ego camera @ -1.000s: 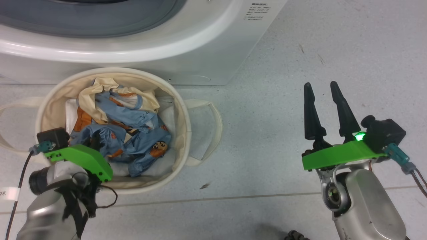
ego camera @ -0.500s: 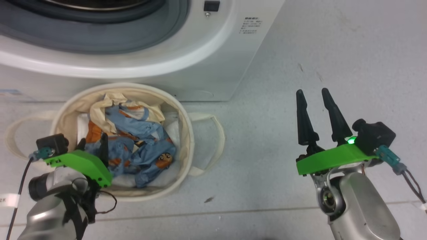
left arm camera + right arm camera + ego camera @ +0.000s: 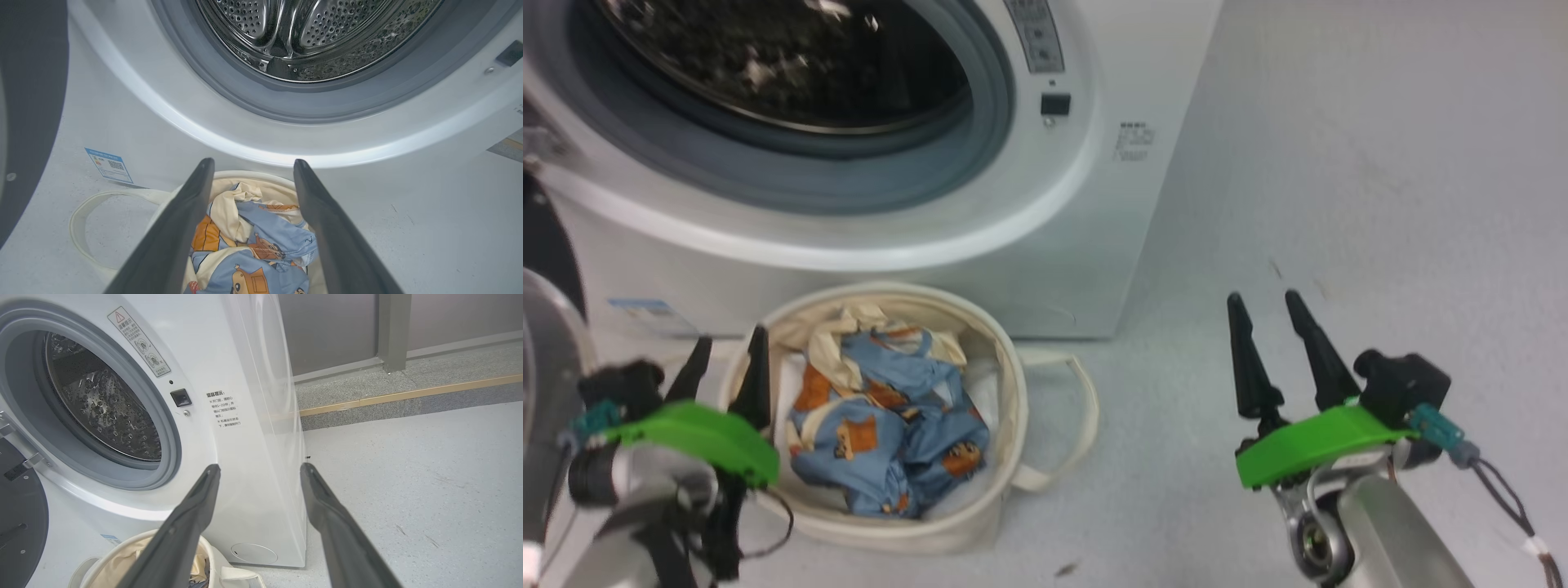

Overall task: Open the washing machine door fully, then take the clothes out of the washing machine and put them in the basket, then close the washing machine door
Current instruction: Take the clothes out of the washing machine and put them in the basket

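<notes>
The clothes (image 3: pixel 886 425) lie heaped in the basket (image 3: pixel 1011 371): blue cloth printed with orange-brown bears, with some cream folds on the far side of the heap. The basket stands on the floor (image 3: pixel 1339 204) just in front of the washing machine (image 3: pixel 1094 204), below its round opening. The washing machine door (image 3: pixel 16 522) is swung open at the left of the machine, and I see its dark face at the left edge of both wrist views. Through the left wrist camera I look past the grey gasket (image 3: pixel 229 94) into the steel drum (image 3: pixel 310 36), whose perforated wall and ribs shine.

My left gripper (image 3: pixel 732 336) hovers at the near left rim of the basket. Its fingers are spread and released with nothing between them, and the clothes show in the gap below. My right gripper (image 3: pixel 1262 296) hangs above the floor, well to the right of the basket, also released and empty, its fingers pointing toward the machine's right front corner. A small blue label (image 3: pixel 109 164) sits low on the machine's front, near the basket's left loop handle (image 3: pixel 81 220).
</notes>
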### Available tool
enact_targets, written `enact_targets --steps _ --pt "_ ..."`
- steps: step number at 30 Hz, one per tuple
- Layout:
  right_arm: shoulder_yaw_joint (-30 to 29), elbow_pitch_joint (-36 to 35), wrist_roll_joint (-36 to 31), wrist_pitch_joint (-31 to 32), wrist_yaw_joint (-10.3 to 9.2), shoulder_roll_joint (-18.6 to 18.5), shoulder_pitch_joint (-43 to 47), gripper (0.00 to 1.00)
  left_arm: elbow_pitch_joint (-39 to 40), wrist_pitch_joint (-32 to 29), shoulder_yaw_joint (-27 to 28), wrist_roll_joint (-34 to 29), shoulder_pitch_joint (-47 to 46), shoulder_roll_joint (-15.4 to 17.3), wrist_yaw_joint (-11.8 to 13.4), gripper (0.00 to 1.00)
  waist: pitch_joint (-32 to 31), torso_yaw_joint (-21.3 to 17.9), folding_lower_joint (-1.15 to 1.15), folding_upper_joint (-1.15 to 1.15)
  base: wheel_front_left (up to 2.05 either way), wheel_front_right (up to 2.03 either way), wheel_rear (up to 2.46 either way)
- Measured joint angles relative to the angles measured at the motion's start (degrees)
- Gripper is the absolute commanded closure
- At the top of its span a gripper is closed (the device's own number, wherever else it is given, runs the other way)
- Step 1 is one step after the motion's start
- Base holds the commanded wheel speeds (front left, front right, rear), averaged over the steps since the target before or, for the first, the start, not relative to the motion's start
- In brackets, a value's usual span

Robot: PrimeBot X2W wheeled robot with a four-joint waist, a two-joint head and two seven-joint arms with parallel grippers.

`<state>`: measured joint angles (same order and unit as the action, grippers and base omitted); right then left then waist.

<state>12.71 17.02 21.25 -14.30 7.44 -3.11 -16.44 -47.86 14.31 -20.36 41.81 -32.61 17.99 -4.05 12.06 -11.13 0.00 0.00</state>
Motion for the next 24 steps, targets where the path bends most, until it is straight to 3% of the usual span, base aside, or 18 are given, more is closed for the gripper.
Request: enact_targets --steps 8,24 --pt "0.8 1.5 0.0 0.0 0.0 0.0 2.9 0.0 12.1 0.0 8.2 -8.1 10.3 -1.1 1.9 0.0 -6.8 2.0 0.0 0.0 0.0 0.0 0.0" --pt "1.8 2.8 0.2 0.0 0.0 -0.2 4.4 0.0 26.9 -0.2 12.0 -10.9 23.4 1.0 7.6 0.0 -12.1 4.0 0.0 0.0 0.0 0.0 0.0"
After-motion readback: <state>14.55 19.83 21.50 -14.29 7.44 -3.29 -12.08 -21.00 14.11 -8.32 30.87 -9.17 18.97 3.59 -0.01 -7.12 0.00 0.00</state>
